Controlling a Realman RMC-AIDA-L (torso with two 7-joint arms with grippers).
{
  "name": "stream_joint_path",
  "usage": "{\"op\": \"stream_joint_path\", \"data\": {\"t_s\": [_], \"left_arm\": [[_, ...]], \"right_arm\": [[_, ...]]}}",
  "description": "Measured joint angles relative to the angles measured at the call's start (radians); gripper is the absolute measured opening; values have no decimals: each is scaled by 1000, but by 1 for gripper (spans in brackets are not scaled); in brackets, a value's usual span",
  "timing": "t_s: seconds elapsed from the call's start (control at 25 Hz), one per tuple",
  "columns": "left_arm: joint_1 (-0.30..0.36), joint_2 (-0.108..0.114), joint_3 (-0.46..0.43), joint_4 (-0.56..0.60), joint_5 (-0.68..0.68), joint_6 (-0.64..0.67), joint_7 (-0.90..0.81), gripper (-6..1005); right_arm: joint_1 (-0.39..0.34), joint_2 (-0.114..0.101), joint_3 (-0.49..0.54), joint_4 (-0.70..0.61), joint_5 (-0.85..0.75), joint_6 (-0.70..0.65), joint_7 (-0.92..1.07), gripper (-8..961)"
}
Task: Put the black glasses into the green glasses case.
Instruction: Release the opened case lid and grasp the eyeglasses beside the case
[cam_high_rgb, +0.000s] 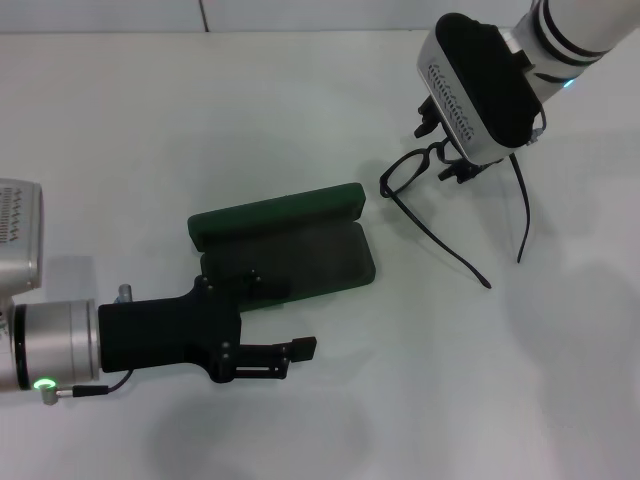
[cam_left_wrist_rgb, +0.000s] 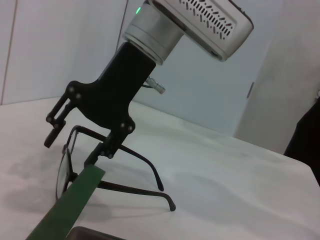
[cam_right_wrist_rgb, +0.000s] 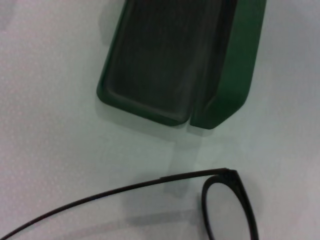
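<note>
The black glasses (cam_high_rgb: 440, 241) stand on the white table at the right, temple arms unfolded and pointing toward me. My right gripper (cam_high_rgb: 442, 150) is down over their front frame and open, one finger on each side of the frame; the left wrist view shows it (cam_left_wrist_rgb: 72, 150) straddling the glasses (cam_left_wrist_rgb: 135, 189). The green glasses case (cam_high_rgb: 280, 215) lies open at the centre, lid toward the back, grey lining up. My left gripper (cam_high_rgb: 278, 315) is open at the case's near edge, one finger over the lining. The right wrist view shows the case (cam_right_wrist_rgb: 165, 65) and part of the glasses (cam_right_wrist_rgb: 150, 182).
The white table (cam_high_rgb: 150, 120) spreads bare to the back left and in front. A pale wall (cam_left_wrist_rgb: 210, 100) rises behind the table's far side.
</note>
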Motion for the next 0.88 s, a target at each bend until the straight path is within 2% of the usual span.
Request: {"op": "stream_joint_path", "data": {"t_s": [0.24, 0.44, 0.56, 0.76, 0.88], "left_arm": [[-6, 0, 0, 0, 0, 0, 1, 864], [-12, 0, 0, -4, 0, 0, 1, 864], [-15, 0, 0, -6, 0, 0, 1, 865], [-18, 0, 0, -6, 0, 0, 1, 865], [-20, 0, 0, -7, 0, 0, 1, 865]], "right_arm": [[-2, 0, -1, 1, 19, 0, -21, 657], [-1, 0, -1, 14, 19, 1, -22, 465], [5, 0, 0, 27, 18, 6, -23, 242], [6, 0, 0, 25, 18, 4, -22, 102], [8, -2, 2, 21, 17, -2, -15, 92]]}}
